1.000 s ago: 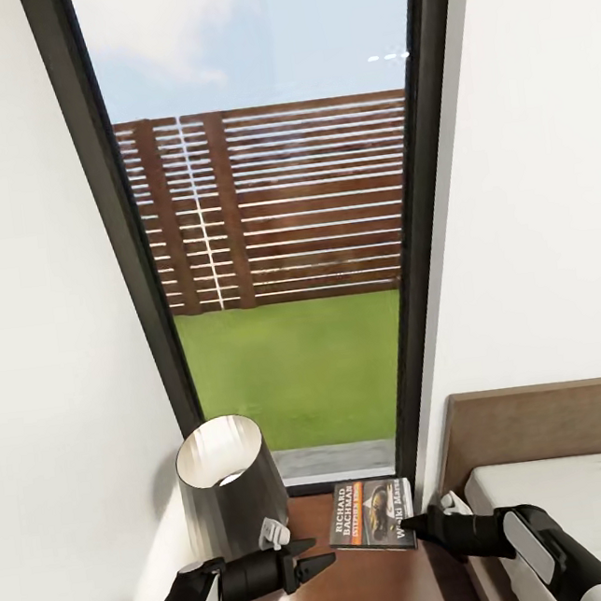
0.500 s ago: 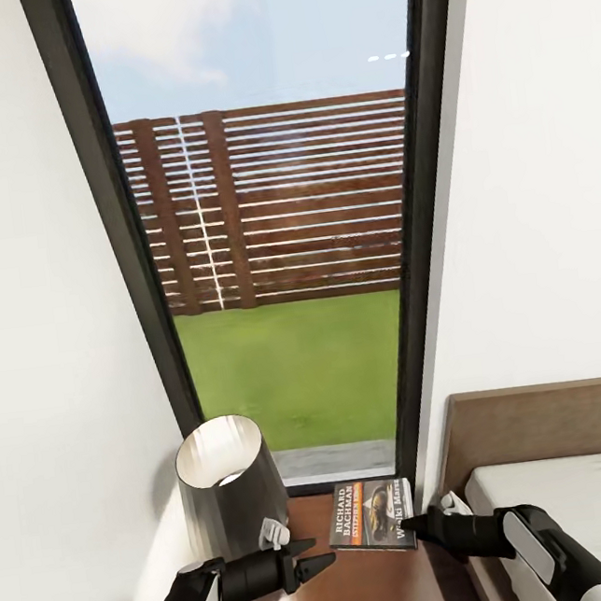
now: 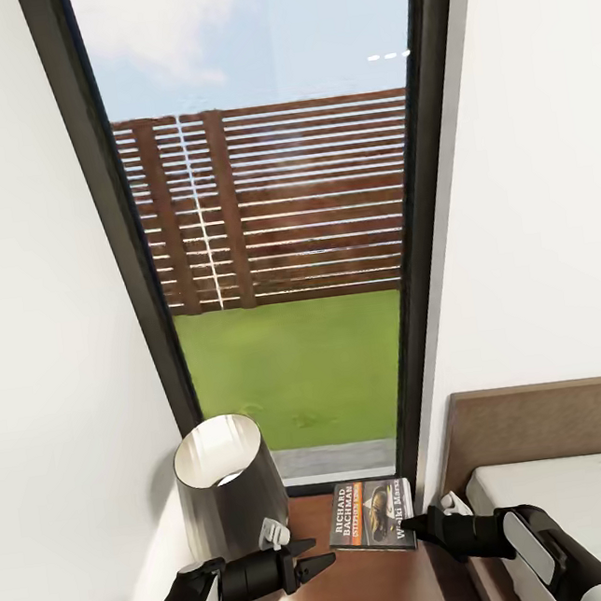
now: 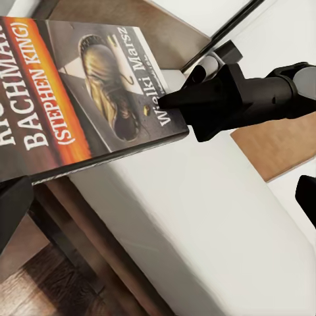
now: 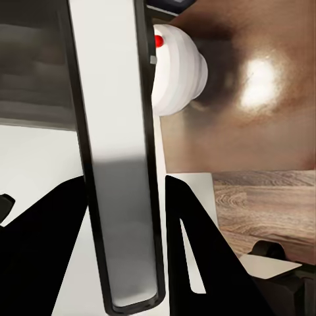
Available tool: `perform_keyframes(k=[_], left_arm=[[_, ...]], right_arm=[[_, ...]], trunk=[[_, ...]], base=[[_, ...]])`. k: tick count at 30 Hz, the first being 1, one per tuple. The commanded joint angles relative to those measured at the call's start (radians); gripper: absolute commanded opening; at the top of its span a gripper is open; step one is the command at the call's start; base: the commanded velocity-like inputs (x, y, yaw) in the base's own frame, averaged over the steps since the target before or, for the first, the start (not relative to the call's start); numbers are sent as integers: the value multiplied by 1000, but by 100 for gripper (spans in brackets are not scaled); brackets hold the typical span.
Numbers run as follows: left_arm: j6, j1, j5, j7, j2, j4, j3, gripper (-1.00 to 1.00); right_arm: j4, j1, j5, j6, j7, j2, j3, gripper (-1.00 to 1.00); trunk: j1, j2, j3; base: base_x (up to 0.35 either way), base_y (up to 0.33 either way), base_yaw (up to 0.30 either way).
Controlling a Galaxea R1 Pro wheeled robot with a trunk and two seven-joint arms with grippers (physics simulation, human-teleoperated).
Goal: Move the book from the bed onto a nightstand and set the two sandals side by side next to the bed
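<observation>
Book [image 3: 371,515] is held up above the nightstand [image 3: 373,588], its edge between the right gripper [image 5: 122,263] fingers, which close on it, so we judge them clamped, not parted. Left gripper [image 3: 314,562] hovers spread and empty beside the lamp [image 3: 231,488]. We suggest lowering the book onto the nightstand, level, before drawing the right arm straight back toward the bed [image 3: 569,493].

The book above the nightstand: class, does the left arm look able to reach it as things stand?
Probably yes. The left pincer hovers over the nightstand beside the lamp, with bare wood between it and the book. The right pincer sits at the book's far edge, not across the path.
</observation>
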Motion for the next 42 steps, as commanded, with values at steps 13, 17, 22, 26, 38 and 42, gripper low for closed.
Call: perform_keyframes(k=[13,17,22,26,38,42], left_arm=[[11,-1,-10,-7,-2,-1,8,100],[11,-1,-10,-7,-2,-1,8,100],[11,-1,-11,-7,-2,-1,8,100],[12,-1,-11,-7,-2,-1,8,100],[12,-1,-9,-7,-3,-1,8,100],[12,-1,-9,-7,-3,-1,8,100]], right_arm=[[0,-1,0,5,3,0,-2,-100],[1,-1,1,5,3,0,-2,-100],[1,-1,1,5,3,0,-2,-100],[1,-1,1,5,3,0,-2,-100],[0,-1,0,7,4,-1,-2,-100],[0,-1,0,7,4,-1,-2,-100]], trunk=[[50,-93,-43],[66,-121,-55],[85,-156,-71],[100,-184,-84],[146,-268,-121],[162,-296,-134]], base=[[0,0,0],[0,0,0],[0,0,0],[0,0,0],[0,0,0],[0,0,0]])
